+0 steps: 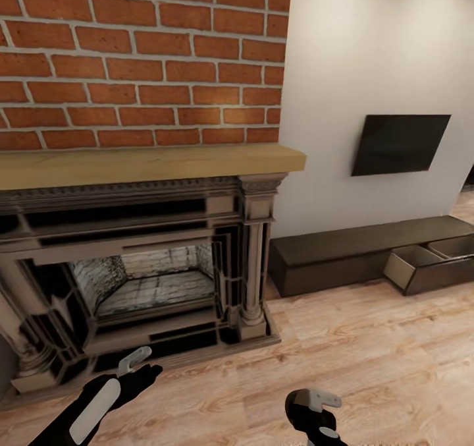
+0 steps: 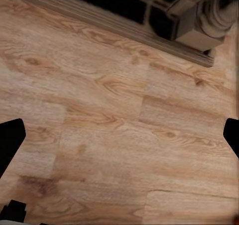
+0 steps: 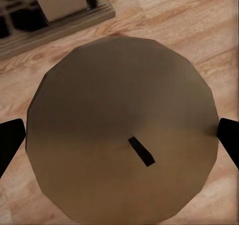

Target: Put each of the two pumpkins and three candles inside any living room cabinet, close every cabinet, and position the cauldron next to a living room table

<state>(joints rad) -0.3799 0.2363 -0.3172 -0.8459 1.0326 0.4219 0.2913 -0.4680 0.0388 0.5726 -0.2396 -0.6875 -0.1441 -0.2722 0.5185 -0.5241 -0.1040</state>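
Two jaws spread wide, left (image 2: 119, 135) empty over wood floor (image 2: 119, 110), right (image 3: 119, 140) holding round brown disc (image 3: 114, 115).

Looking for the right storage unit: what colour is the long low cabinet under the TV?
Dark brown wood-grain cabinet, best in head view.

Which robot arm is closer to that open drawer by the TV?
Probably the right. The cabinet with its open drawer lies off to the robot's right, and the right gripper sits on that side; the left gripper hangs before the fireplace.

Left tool (image 1: 135, 362) low and forward, fingers spread, right tool (image 1: 317, 401) low, fingers spread, only left empty
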